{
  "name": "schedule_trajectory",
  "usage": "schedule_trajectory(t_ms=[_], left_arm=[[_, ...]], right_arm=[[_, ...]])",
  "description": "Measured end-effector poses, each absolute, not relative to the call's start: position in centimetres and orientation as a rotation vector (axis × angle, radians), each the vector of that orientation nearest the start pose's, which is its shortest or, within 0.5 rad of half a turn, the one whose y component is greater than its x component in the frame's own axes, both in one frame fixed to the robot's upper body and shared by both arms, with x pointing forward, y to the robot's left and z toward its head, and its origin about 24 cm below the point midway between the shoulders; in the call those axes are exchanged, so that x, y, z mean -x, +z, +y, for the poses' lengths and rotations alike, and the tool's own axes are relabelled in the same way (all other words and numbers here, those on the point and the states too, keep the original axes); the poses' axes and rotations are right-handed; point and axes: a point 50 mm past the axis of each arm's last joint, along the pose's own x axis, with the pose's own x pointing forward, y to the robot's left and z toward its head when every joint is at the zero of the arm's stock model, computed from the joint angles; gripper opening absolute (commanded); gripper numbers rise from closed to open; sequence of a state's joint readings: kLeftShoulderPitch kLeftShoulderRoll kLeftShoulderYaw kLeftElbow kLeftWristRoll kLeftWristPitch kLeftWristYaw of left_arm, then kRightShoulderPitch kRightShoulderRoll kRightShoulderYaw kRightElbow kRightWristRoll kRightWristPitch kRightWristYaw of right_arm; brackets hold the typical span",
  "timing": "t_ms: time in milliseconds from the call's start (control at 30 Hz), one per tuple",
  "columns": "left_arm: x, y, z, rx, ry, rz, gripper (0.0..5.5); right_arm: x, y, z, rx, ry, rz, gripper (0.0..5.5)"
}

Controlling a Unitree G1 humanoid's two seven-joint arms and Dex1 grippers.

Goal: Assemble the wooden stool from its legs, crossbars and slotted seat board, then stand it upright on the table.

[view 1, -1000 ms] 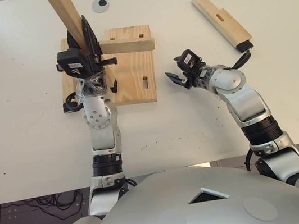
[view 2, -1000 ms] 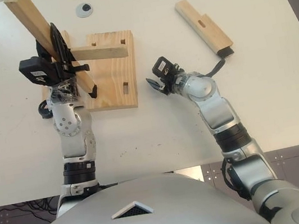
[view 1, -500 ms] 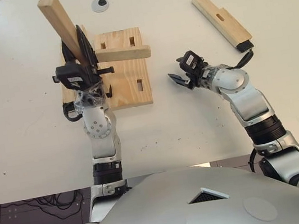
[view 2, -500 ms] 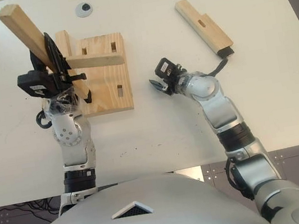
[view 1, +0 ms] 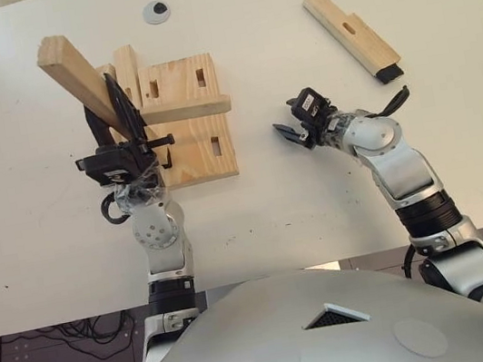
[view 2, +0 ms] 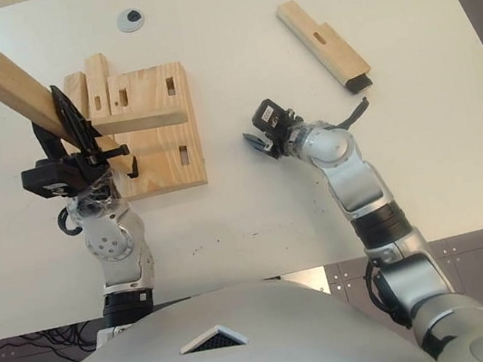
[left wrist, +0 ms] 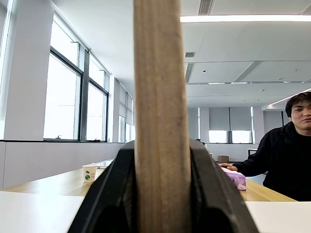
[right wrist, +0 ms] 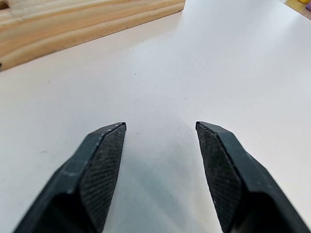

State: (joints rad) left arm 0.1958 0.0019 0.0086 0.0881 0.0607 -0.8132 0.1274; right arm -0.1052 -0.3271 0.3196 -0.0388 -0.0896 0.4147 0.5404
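Observation:
The slotted seat board [view 1: 199, 142] lies flat on the table, with a crossbar [view 1: 186, 110] resting across it. A short wooden piece [view 1: 124, 66] stands at its far left corner. My left gripper [view 1: 127, 135] is shut on a long wooden leg [view 1: 78, 78] that slants up and to the left at the board's left edge; its lower end is hidden. In the left wrist view the leg [left wrist: 162, 121] sits between the black fingers [left wrist: 109, 194]. My right gripper [view 1: 287, 131] hovers open and empty just above the table, right of the board [right wrist: 73, 24].
A loose slotted leg [view 1: 351, 33] with a black end lies at the far right. A small round black-and-white object [view 1: 156, 10] sits near the far edge. The table's near edge runs beneath my arms.
My left arm has swung left and toward me, tilting the held leg further left. The seat board with its crossbar slid left. The right gripper hardly moved.

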Motion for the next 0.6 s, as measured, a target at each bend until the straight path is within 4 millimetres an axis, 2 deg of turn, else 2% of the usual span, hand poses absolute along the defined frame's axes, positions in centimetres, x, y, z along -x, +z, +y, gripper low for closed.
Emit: schedule_trajectory(t_ms=[400,600], left_arm=[[-18.31,4.53,16.49,-0.022,0.18,-0.621,1.01],[-18.86,4.49,16.51,-0.032,0.157,-0.624,1.01]], right_arm=[[-24.45,1.78,-12.21,0.389,0.768,0.42,2.66],[-24.4,1.75,-12.2,0.388,0.769,0.419,2.66]])
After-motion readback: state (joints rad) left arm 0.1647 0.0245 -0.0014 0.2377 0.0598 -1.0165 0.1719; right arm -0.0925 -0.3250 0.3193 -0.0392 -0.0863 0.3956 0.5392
